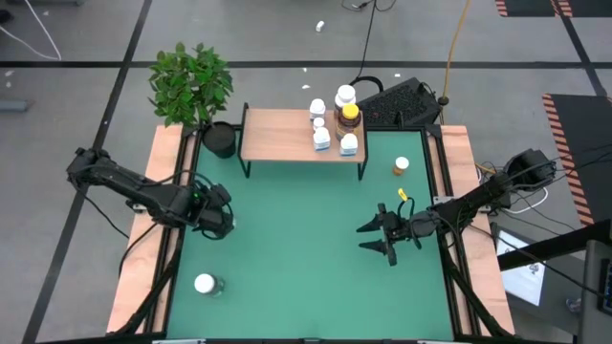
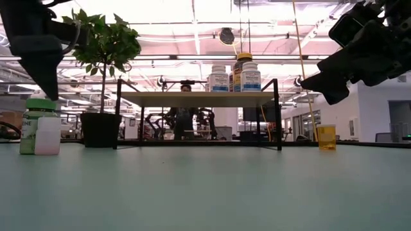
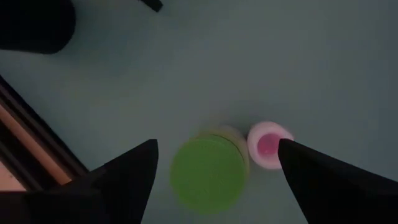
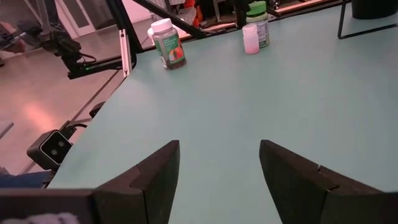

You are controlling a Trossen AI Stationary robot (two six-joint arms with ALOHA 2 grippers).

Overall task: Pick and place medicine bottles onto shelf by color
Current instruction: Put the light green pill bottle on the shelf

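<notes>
Surface: green surface (image 1: 306,258) between wooden side rails, workshop floor and cables around it
Left pincer: left pincer (image 3: 214,165) hovers over the left side, fingers spread wide and holding nothing, straddling from above a green-capped bottle (image 3: 206,171) with a small white vial (image 3: 268,144) touching it
Right pincer: right pincer (image 1: 382,235) hangs above the right side, fingers apart, empty
Shelf: shelf (image 1: 277,136) at the far edge carries a cluster of white bottles (image 1: 318,124) and an amber bottle with yellow cap (image 1: 350,117) at its right end
Left to place: green-capped pair, a white-capped bottle (image 1: 207,284) near the front left, a white-capped orange vial (image 1: 401,166) right of the shelf
Progress: judged over halfway
Bystander: potted plant (image 1: 191,84) beside the shelf
</notes>
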